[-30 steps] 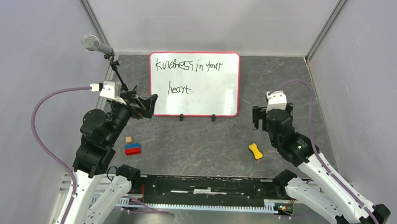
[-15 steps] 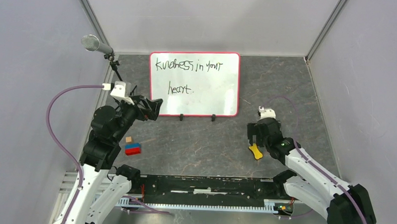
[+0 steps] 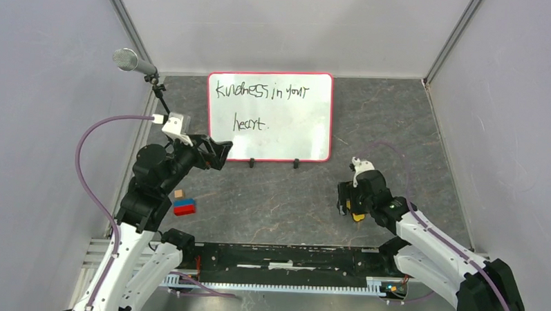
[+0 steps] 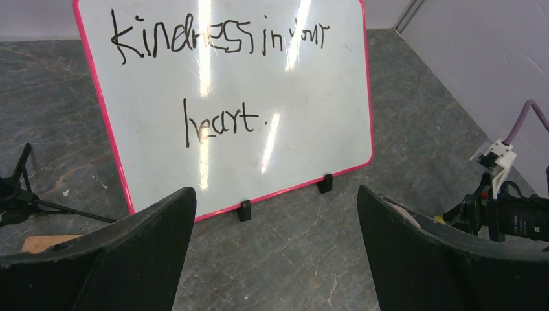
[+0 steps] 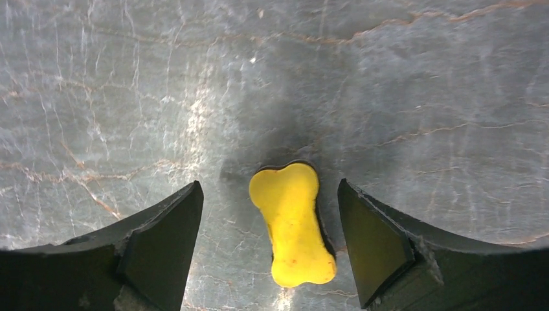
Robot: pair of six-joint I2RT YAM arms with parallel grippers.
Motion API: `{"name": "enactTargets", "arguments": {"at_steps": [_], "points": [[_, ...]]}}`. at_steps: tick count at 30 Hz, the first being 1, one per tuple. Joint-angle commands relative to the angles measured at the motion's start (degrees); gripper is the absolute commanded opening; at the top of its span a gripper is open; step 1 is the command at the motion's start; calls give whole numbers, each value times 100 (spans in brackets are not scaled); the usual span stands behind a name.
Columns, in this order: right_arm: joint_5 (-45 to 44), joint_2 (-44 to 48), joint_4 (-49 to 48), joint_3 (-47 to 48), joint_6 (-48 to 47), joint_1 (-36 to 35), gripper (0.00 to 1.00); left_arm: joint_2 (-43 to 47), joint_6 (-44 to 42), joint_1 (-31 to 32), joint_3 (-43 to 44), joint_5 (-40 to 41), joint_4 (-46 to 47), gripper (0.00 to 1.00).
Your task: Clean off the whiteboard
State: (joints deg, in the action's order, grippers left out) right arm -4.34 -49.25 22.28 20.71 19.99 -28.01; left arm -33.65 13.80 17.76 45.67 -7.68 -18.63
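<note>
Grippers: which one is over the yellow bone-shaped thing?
The right gripper, open with a black finger on each side of the yellow bone-shaped object; the left gripper points at the pink-rimmed white whiteboard.

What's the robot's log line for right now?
right gripper: open, fingers either side of yellow eraser | left gripper: open, facing whiteboard | writing: not yet erased

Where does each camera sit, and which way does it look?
Top external: above and behind the bases, looking down at the table, whiteboard, left arm, right arm.
Left wrist: on the left arm, facing the whiteboard past the open left gripper.
Right wrist: on the right arm, looking down at a yellow bone-shaped piece inside the open right gripper.
Shared: top and left wrist both show the whiteboard.
</note>
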Motion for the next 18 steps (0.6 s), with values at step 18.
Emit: {"name": "enactTargets", "arguments": {"at_steps": [18], "points": [[-947, 16, 2, -223, 586, -1084, 55, -320, 299, 14, -73, -475, 322, 100]]}}
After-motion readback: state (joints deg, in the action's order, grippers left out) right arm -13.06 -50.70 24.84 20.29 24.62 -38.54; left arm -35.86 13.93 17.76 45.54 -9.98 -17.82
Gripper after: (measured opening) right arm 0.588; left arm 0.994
